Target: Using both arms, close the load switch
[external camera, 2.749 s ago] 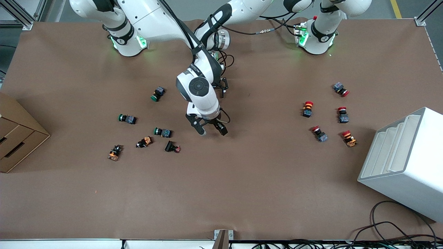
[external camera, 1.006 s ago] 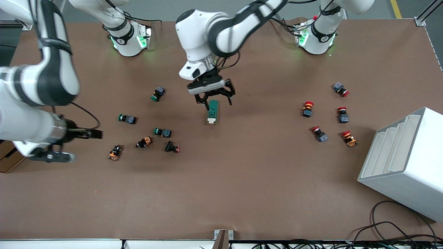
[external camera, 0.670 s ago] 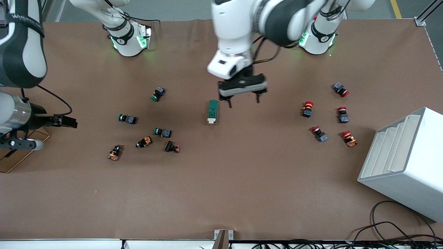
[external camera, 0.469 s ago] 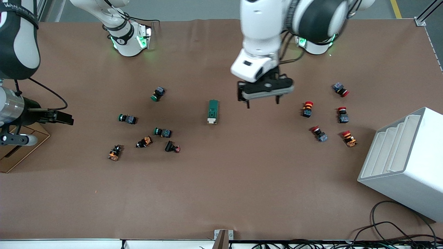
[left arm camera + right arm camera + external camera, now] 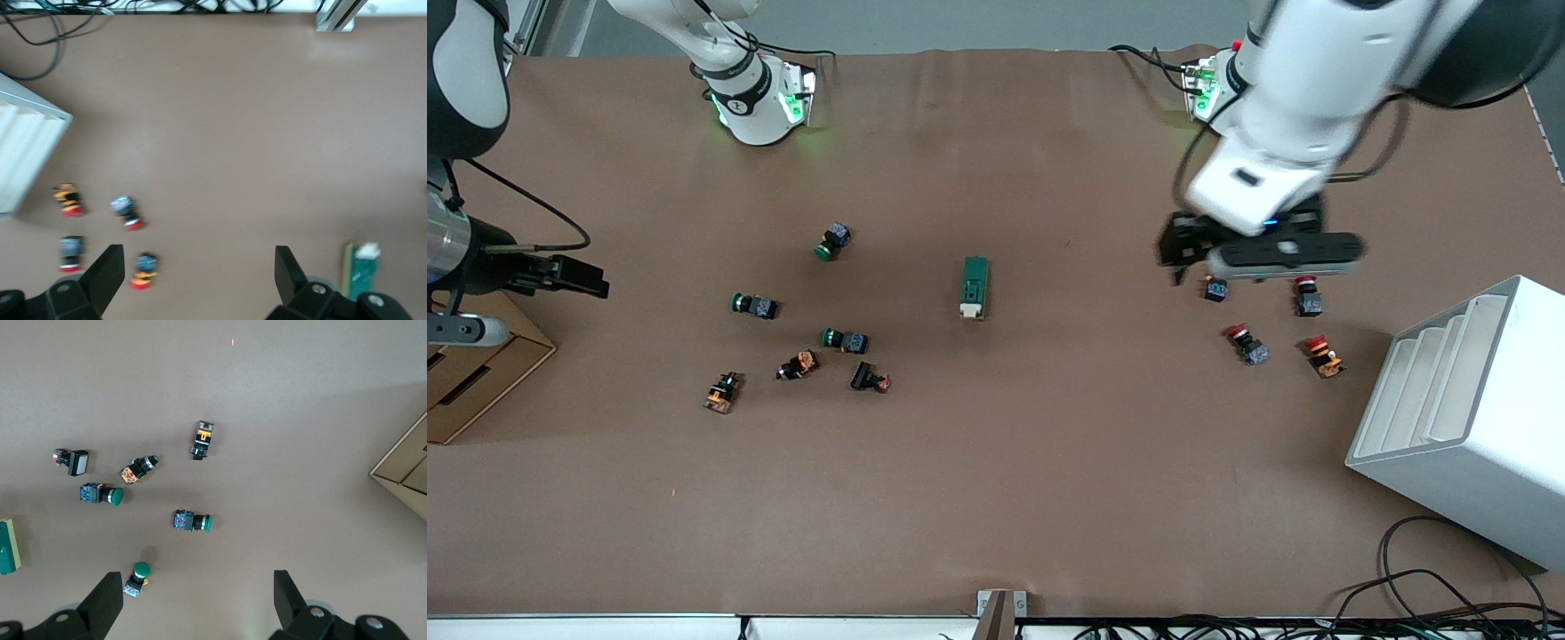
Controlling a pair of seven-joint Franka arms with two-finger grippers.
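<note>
The load switch [image 5: 975, 286], a dark-green block with its white lever piece at the end nearer the front camera, lies alone on the brown table mid-way between the arms. It also shows in the left wrist view [image 5: 361, 269] and at the edge of the right wrist view [image 5: 8, 547]. My left gripper [image 5: 1260, 260] is open and empty, up over the red-capped push buttons [image 5: 1215, 286]; its fingers [image 5: 107, 272] stand wide apart. My right gripper [image 5: 572, 276] is open and empty, up over the right arm's end of the table; its fingers [image 5: 105, 601] stand wide apart.
Several green-capped and orange push buttons [image 5: 845, 340] lie toward the right arm's end. Several red-capped buttons [image 5: 1247, 344] lie toward the left arm's end. A white slotted rack [image 5: 1467, 409] stands there. A cardboard box [image 5: 471, 373] sits at the right arm's end.
The left gripper has let go of the load switch and swung away toward the red-capped buttons. The right gripper has drawn back toward the cardboard box. The switch has stayed put.
</note>
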